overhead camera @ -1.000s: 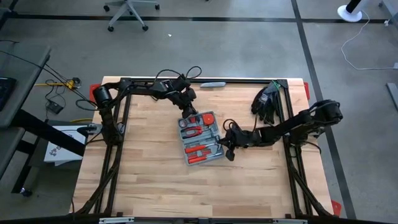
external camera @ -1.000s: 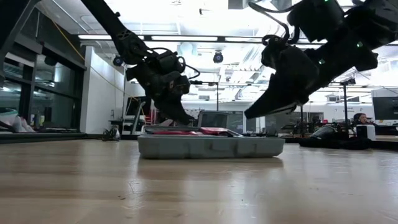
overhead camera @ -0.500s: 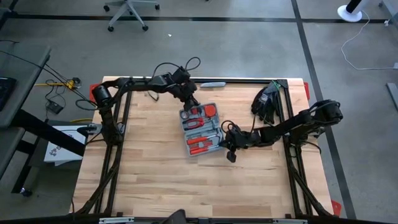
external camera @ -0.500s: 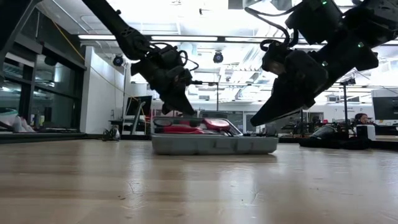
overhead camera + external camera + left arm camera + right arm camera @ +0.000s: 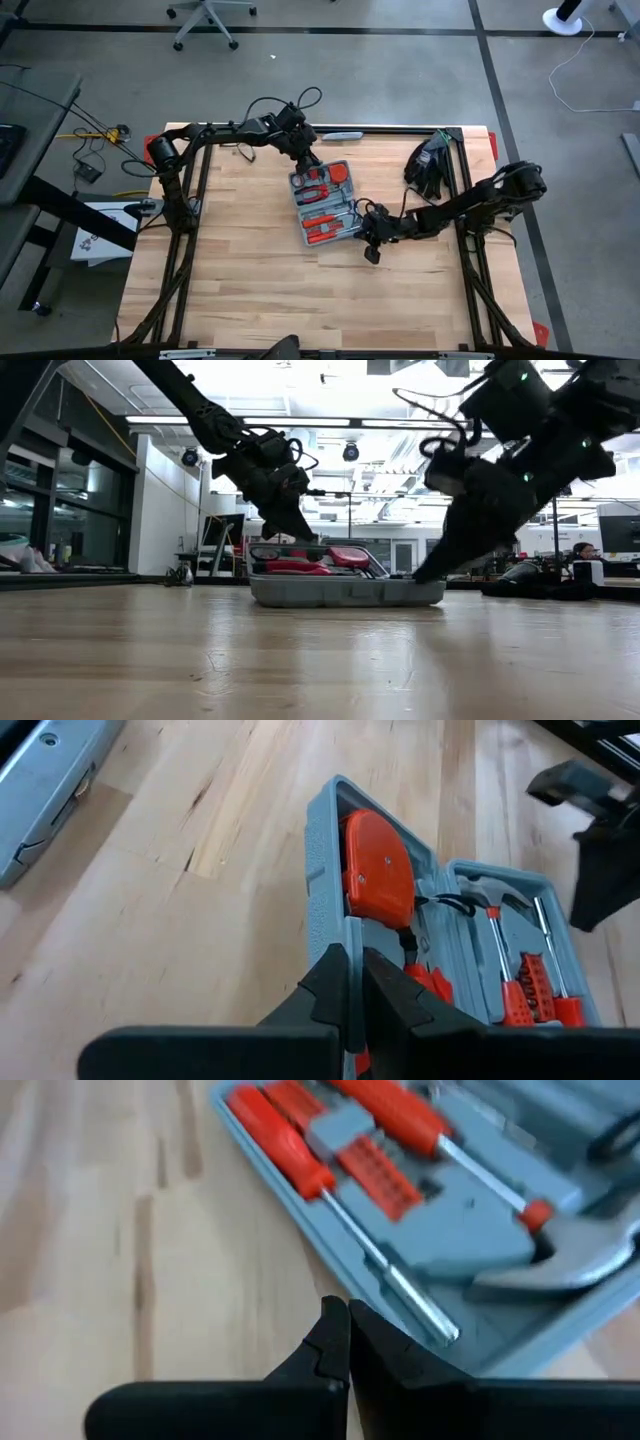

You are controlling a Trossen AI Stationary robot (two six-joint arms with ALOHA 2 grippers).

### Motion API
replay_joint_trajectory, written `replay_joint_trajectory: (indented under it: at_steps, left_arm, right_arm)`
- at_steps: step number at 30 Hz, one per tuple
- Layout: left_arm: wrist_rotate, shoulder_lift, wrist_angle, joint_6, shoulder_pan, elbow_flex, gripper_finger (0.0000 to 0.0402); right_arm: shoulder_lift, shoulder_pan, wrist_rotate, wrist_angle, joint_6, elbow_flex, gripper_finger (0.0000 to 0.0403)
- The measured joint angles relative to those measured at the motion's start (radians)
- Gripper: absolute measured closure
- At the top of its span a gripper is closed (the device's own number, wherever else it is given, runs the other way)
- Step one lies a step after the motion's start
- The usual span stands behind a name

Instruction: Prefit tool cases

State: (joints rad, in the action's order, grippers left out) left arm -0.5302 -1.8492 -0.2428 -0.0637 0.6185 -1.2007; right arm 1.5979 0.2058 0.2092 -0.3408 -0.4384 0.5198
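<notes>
The blue-grey tool case [image 5: 325, 204] lies open on the wooden table, near its middle. Red-handled tools and an orange tape measure [image 5: 378, 870] sit in its moulded inside. My left gripper [image 5: 300, 168] is shut at the case's far left corner. My right gripper [image 5: 362, 232] is shut and low at the case's near right edge, beside the screwdrivers [image 5: 300, 1150]. In the low view the left fingertips [image 5: 303, 538] reach the case's top rim and the right fingertips [image 5: 416, 574] reach its right end. My left gripper pinches the case's rim [image 5: 322, 935] between its fingertips and holds it raised at the far left corner, beside the tape measure. It comes slanting down from the table's far left. The case's far side is tilted up off the table. My right gripper has its shut fingertips at the foot of the case's near right wall [image 5: 395, 1335], slanting down from the right. Whether they press on the wall or only stand beside it, I cannot tell.
A slim grey-blue bar [image 5: 341, 135] lies at the table's far edge. A black bundle [image 5: 430, 165] sits at the far right corner. Dark frame rails [image 5: 180, 200] run along the left and right sides. Bare wood spreads over the near half.
The case has slid toward the table's far edge and turned a little. My left gripper has gone the same way and slightly up, staying at the case's far left corner. My right gripper has tipped and sunk toward the table at the case's right end.
</notes>
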Motion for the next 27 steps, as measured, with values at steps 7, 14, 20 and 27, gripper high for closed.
replay_joint_trajectory:
  at_steps: [7, 14, 20, 27]
  left_arm:
    - [0.005, 0.002, 0.002, 0.009, -0.029, -0.001, 0.0392]
    - [0.014, 0.004, 0.006, 0.024, -0.053, -0.003, 0.0392]
    - [0.015, 0.032, -0.018, 0.026, -0.056, -0.003, 0.0392]
    - [0.006, 0.101, -0.045, 0.028, -0.081, 0.0, 0.0392]
  right_arm:
    - [0.129, 0.001, 0.002, -0.044, -0.033, 0.026, 0.0403]
    - [0.188, 0.002, 0.0, -0.033, -0.008, 0.101, 0.0403]
    - [0.189, 0.019, 0.033, -0.002, -0.032, 0.115, 0.0403]
    - [0.19, 0.017, 0.046, -0.006, -0.034, 0.115, 0.0403]
